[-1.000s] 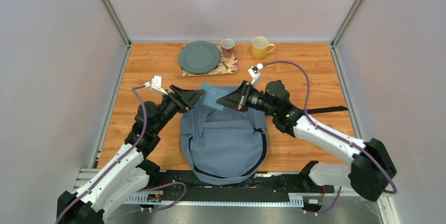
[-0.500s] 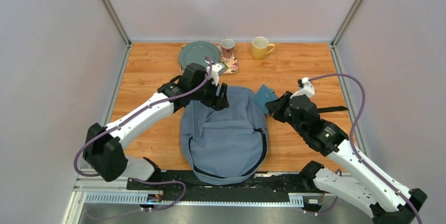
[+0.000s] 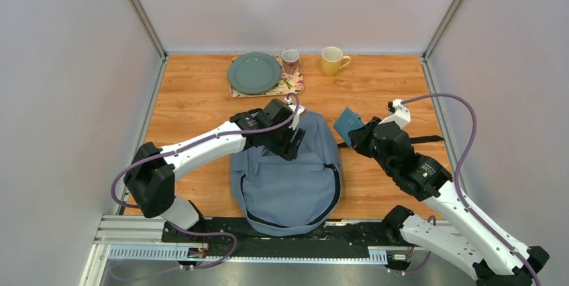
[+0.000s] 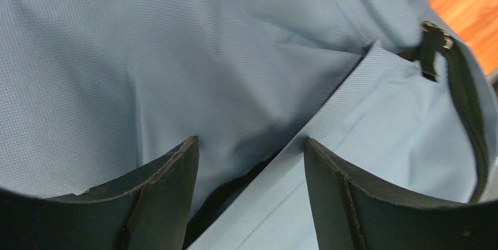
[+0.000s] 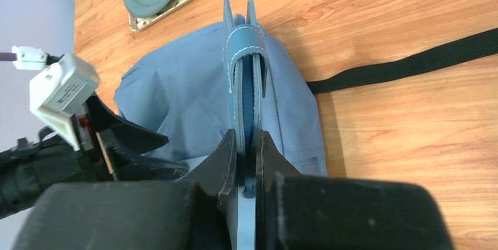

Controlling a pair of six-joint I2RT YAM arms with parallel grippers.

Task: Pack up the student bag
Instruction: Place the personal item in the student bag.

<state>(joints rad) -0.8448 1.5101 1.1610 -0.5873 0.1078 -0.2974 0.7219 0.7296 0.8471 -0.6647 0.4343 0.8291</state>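
The student bag [image 3: 285, 182], grey-blue with black zipper trim, lies flat in the middle of the table. My left gripper [image 3: 295, 139] is over its upper part, open. In the left wrist view the left gripper [image 4: 249, 144] has its tips against the bag's fabric [image 4: 176, 56], on either side of a dark gap at a flap edge. A black zipper pull [image 4: 433, 47] shows to the right. My right gripper [image 3: 360, 135] hovers right of the bag, shut on a small flat teal case [image 3: 347, 123]. The right wrist view shows the right gripper [image 5: 248, 138] pinching the teal case [image 5: 246, 56] edge-on.
At the back stand a grey plate [image 3: 253, 72] on a floral tray [image 3: 290, 86], a pink mug [image 3: 290, 61] and a yellow mug [image 3: 332, 61]. A black strap [image 3: 417, 140] trails right from the bag across the wood. Walls close in the table on three sides.
Both grippers were at the teal case above the bag. The left gripper has moved down onto the bag's upper part. The right gripper has carried the case off to the right.
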